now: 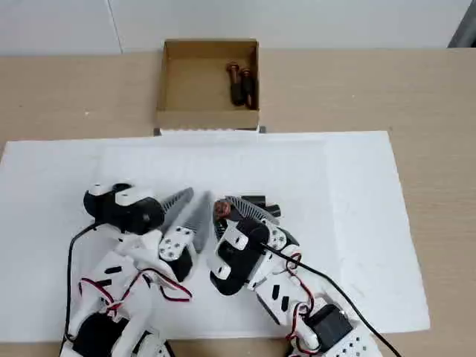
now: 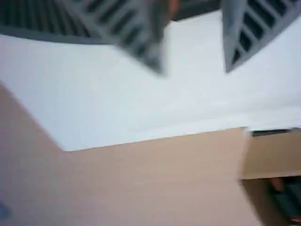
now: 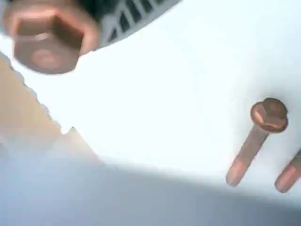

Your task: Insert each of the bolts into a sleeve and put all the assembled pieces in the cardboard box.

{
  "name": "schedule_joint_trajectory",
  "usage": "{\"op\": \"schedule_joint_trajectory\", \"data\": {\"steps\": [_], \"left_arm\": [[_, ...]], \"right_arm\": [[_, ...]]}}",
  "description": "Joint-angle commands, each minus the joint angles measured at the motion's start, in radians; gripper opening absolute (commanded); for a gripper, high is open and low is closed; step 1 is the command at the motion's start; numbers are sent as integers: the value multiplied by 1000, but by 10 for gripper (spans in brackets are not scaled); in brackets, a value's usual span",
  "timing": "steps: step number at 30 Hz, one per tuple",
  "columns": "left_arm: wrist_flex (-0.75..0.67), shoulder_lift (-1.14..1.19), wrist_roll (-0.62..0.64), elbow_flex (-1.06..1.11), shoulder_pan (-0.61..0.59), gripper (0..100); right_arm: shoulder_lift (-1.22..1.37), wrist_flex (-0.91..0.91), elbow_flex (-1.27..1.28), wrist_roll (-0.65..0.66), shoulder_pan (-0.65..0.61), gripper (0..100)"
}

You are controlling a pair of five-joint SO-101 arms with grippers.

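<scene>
Surface: I am looking at a tan wooden tabletop (image 1: 431, 97) with a large white paper sheet (image 1: 357, 186) spread over its near half.
Box: the open brown cardboard box (image 1: 208, 119) sits at the far edge of the sheet, about centre.
Assembled pieces: two copper bolts in dark sleeves (image 1: 242, 83) lie side by side in the right part of the box.
Left gripper: the left gripper (image 2: 193, 66) has its grey ribbed fingers spread apart with nothing between them. It is over the sheet near the centre, just left of the other arm's tool.
Right gripper: the right gripper (image 1: 225, 204) is closed on a copper hex-head bolt (image 3: 47, 40), whose head sticks out at the fingertips.
Black part: a short black piece (image 1: 254, 200) shows just beyond the right gripper's fingers. I cannot tell whether it sits on the held bolt.
Loose bolts: one loose copper bolt (image 3: 256, 141) lies on the white sheet, and a second loose copper bolt (image 3: 288, 175) is just beside it.
</scene>
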Motion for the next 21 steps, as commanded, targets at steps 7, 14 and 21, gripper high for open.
{"op": "schedule_joint_trajectory", "data": {"steps": [7, 14, 21], "left_arm": [[2, -8, -152, 48, -249, 6], [2, -9, -272, 237, -373, 6], [-2, -9, -362, 337, -374, 6]], "right_arm": [[-18, 53, -12, -201, 174, 2], [-10, 171, -83, -368, 268, 2], [-8, 220, -144, -410, 272, 3]]}}
